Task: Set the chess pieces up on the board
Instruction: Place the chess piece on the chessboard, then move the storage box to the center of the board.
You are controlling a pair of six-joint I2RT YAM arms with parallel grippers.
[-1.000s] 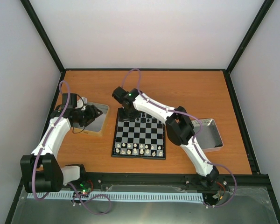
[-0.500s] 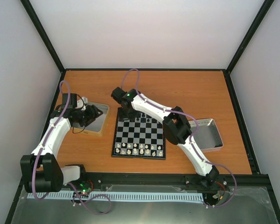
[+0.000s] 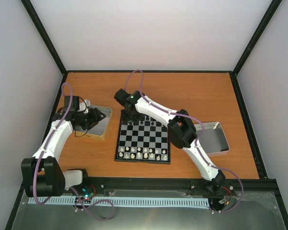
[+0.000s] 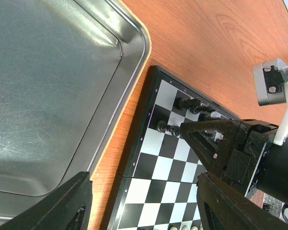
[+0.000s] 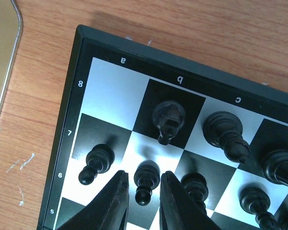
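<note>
Around the board [image 3: 144, 140], the orange table [image 3: 192, 91] is lying open on the far side and to the right. The right arm [image 3: 158, 111] is reaching across the board to its far-left corner and is covering that corner in the top view. A metal tray [image 4: 48, 86] is lying just left of the board, a thin strip of wood between them; the wrist view is cutting it off at top and left. A second tray [image 3: 216, 141], right of the board, is partly hiding behind the arm's elbow. The left gripper [image 4: 143, 176] is hanging over the tray left of the board, jaws standing wide apart, holding nothing. The right gripper [image 5: 143, 175] is standing low over the board's far-left corner, jaws a little apart, with a black pawn [image 5: 146, 184] standing between the fingers [image 5: 113, 203]. A thin pale strip is showing between the pawn and one finger; on the other side I cannot tell whether they are touching. Other black pieces [image 5: 225, 134] are standing beside it on the far rows, some cut off at the picture's edge. The whitish pieces [image 3: 143, 153] are standing on the board's two near rows, too small to name.
</note>
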